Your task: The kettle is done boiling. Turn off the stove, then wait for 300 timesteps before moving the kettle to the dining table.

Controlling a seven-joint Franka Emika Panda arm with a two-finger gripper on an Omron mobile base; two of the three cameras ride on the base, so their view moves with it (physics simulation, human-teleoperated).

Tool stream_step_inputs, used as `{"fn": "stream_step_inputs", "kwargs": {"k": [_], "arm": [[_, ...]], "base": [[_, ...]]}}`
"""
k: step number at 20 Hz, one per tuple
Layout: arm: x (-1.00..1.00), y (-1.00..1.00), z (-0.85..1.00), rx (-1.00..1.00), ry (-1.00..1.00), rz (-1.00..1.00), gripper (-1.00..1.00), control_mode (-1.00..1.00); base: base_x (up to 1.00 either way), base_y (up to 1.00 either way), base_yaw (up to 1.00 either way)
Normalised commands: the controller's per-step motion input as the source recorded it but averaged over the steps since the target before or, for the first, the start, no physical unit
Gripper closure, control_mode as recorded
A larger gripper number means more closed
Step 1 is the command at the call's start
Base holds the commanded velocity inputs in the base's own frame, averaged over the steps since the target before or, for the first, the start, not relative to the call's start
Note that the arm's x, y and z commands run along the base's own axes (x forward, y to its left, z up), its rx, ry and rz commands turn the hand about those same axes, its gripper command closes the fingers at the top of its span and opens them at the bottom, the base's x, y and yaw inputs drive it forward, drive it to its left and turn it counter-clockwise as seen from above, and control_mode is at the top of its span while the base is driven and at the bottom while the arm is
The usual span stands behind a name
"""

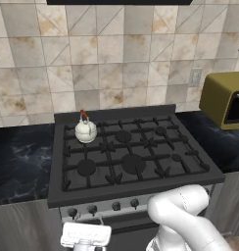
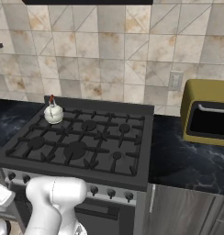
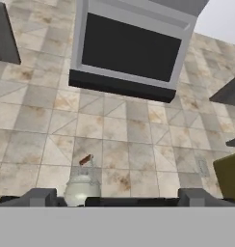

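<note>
The small white-silver kettle (image 1: 85, 130) (image 2: 53, 113) with its red-orange handle stands upright on the back-left burner of the black stove (image 1: 131, 157) (image 2: 86, 140). Dark knobs (image 1: 116, 206) (image 2: 110, 193) line the stove's grey front. My gripper (image 1: 85, 235) (image 2: 0, 195) hangs low in front of the stove's left end, below the knob row and touching nothing. In the hand view the kettle (image 3: 82, 188) shows far off over the stove's edge, and my gripper (image 3: 117, 200) is open, its fingertips (image 3: 40, 197) wide apart with nothing held. The dining table is out of view.
An olive-yellow toaster oven (image 1: 224, 98) (image 2: 208, 112) sits on the black marble counter (image 2: 187, 160) right of the stove. Another black counter (image 1: 21, 162) lies on the left. A tiled wall stands behind, with a range hood (image 3: 129, 48) above.
</note>
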Motion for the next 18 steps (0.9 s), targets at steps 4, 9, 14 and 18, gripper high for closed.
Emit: {"fn": "stream_step_inputs", "kwargs": {"k": [4,9,14,18], "arm": [[-0.11,-0.01,0.55,0.16,-0.06,0.01,-1.00,-1.00],[-0.02,-0.07,0.58,0.18,-0.01,0.03,-1.00,-1.00],[0.00,-0.14,0.59,0.16,0.01,0.03,-1.00,-1.00],[0.00,-0.11,0.54,0.14,0.05,0.03,-1.00,-1.00]], "base": [[0.00,0.00,0.00],[0.00,0.00,0.00],[0.00,0.00,0.00],[0.00,0.00,0.00]]}}
